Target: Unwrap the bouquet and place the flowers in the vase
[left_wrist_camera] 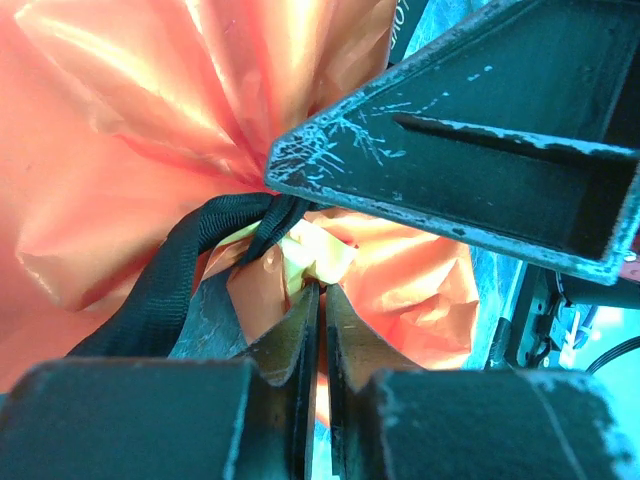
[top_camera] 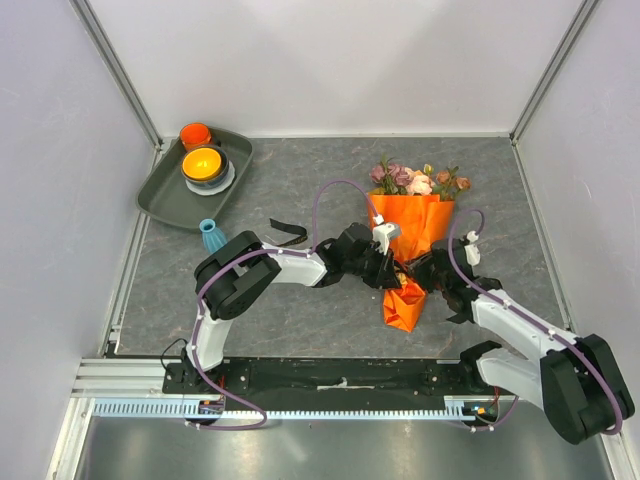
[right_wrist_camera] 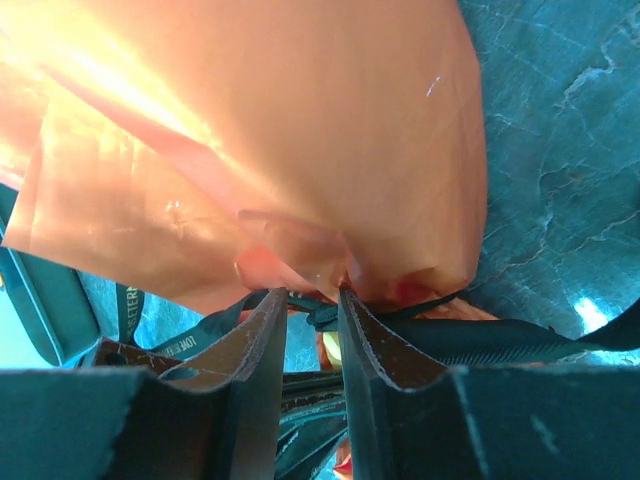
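Left gripper (left_wrist_camera: 318, 290) has its two fingers almost pressed together. Their tips poke at the tied middle of the bouquet (top_camera: 412, 218), but I cannot tell if they pinch anything. Right gripper (right_wrist_camera: 303, 295) has its fingers a little apart, and a gap shows between them.

The bouquet lies flat on the gray table (top_camera: 300, 320), middle right in the top view. Its shiny orange paper (right_wrist_camera: 250, 130) is wide like a fan at the top, thin at the waist, then puffs into a small tail lower down. Pink, cream and brown flowers (top_camera: 415, 180) peek out at the top end. A black ribbon (left_wrist_camera: 170, 290) goes around the thin part. The little blue vase (top_camera: 212, 236) stands left of middle, well apart from the bouquet.
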Robot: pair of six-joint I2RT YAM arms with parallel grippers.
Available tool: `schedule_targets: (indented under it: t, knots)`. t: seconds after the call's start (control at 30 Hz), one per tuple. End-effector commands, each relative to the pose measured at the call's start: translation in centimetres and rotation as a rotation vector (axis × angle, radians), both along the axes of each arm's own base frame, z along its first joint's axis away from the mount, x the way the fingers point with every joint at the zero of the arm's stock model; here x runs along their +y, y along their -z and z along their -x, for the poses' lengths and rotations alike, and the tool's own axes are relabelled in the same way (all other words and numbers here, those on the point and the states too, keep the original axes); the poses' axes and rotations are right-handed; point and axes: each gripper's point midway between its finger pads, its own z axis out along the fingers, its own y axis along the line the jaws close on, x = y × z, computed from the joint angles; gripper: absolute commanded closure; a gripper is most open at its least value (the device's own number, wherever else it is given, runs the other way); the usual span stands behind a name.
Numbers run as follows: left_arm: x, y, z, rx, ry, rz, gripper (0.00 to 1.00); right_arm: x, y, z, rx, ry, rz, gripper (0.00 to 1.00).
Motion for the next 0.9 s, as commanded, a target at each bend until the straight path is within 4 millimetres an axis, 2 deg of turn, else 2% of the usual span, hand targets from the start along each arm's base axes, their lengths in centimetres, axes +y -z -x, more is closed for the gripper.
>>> schedule_targets:
  t: [0.0, 0.03, 0.07, 0.13, 0.2, 0.23, 0.3, 0.4, 0.5, 0.6, 0.73, 0.87]
  knots:
    - [0.0, 1.3, 0.4, 0.043, -0.007, -0.03, 0.89, 0.9, -1.2, -1.6, -0.062, -0.073, 0.028, 0.66]
    - [0.0, 1.4, 0.5, 0.043, -0.005, -0.031, 0.89, 1.1, -1.2, -1.6, -0.053, -0.119, 0.067, 0.66]
    - [0.1, 1.5, 0.5, 0.042, -0.005, -0.033, 0.89, 1.4, -2.8, -2.5, -0.087, -0.16, 0.106, 0.65]
    - [0.1, 1.4, 0.5, 0.042, -0.007, -0.035, 0.89, -0.1, -2.9, -2.1, -0.083, -0.219, 0.26, 0.63]
    - [0.2, 1.4, 0.5, 0.039, -0.006, -0.037, 0.89, -1.7, -4.2, -2.2, -0.119, -0.215, 0.367, 0.63]
    - [0.2, 1.2, 0.4, 0.036, -0.008, -0.032, 0.89, -2.6, -3.9, -1.4, -0.094, -0.255, 0.441, 0.63]
    - [0.2, 1.2, 0.4, 0.034, -0.01, -0.034, 0.89, -2.8, -4.4, -0.9, -0.13, -0.313, 0.482, 0.62]
    - [0.2, 1.4, 0.3, 0.035, -0.012, -0.038, 0.89, -3.2, -3.5, 0.0, -0.069, -0.418, 0.566, 0.62]
    - [0.3, 1.4, 0.2, 0.032, -0.016, -0.042, 0.89, -2.5, -2.8, 0.8, -0.033, -0.572, 0.608, 0.61]
    - [0.4, 1.5, 0.3, 0.031, -0.017, -0.049, 0.89, -0.9, -2.9, 0.8, -0.054, -0.688, 0.577, 0.62]
    - [0.5, 1.6, 0.1, 0.03, -0.023, -0.051, 0.89, 0.6, -3.7, 0.2, -0.098, -0.743, 0.591, 0.65]
    - [0.3, 1.6, 0.2, 0.033, -0.018, -0.048, 0.89, 0.7, -4.6, -0.8, -0.139, -0.745, 0.652, 0.69]
